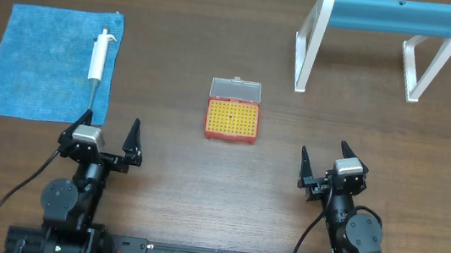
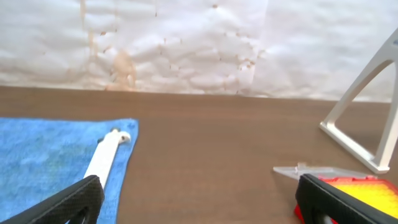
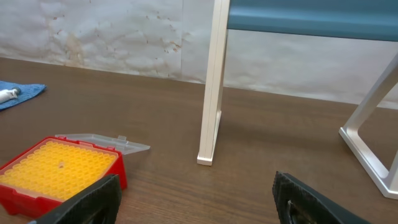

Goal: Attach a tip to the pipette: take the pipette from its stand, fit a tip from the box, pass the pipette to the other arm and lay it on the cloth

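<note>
Brown wooden table (image 1: 176, 36), blue cloth (image 1: 41, 63), tip box (image 1: 232, 119), white stand (image 1: 384, 42)

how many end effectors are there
2. The left end effector is by the near right corner of the cloth; the right end effector is facing the stand. Both open.

arms (image 1: 73, 196): black | wrist blocks (image 1: 86, 135): grey, perhaps cameras | pincer fingers (image 1: 133, 137): black, pointed | cables (image 1: 30, 178): black
</note>
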### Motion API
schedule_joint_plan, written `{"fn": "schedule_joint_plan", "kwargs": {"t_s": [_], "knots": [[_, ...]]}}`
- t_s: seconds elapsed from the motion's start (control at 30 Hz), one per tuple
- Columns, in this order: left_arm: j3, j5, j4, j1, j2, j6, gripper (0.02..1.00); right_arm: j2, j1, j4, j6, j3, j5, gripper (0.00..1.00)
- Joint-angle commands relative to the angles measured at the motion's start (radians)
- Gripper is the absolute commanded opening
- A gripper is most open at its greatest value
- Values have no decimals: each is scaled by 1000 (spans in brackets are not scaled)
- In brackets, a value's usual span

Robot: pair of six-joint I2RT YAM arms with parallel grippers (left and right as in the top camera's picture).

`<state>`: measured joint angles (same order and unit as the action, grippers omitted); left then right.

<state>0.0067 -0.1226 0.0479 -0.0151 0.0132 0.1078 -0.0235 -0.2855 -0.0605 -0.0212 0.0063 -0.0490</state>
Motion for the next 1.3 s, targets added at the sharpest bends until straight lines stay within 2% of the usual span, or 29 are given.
{"fn": "schedule_joint_plan", "kwargs": {"t_s": [0.03, 0.17, 1.3], "knots": [[-1, 70, 29, 36, -10, 6, 998, 0, -7, -7, -12, -2, 9, 803], [-1, 69, 29, 35, -10, -37, 998, 0, -7, -7, -12, -2, 9, 803], [-1, 61, 28, 35, -10, -37, 998, 8, 12, -7, 9, -2, 1, 803]]}}
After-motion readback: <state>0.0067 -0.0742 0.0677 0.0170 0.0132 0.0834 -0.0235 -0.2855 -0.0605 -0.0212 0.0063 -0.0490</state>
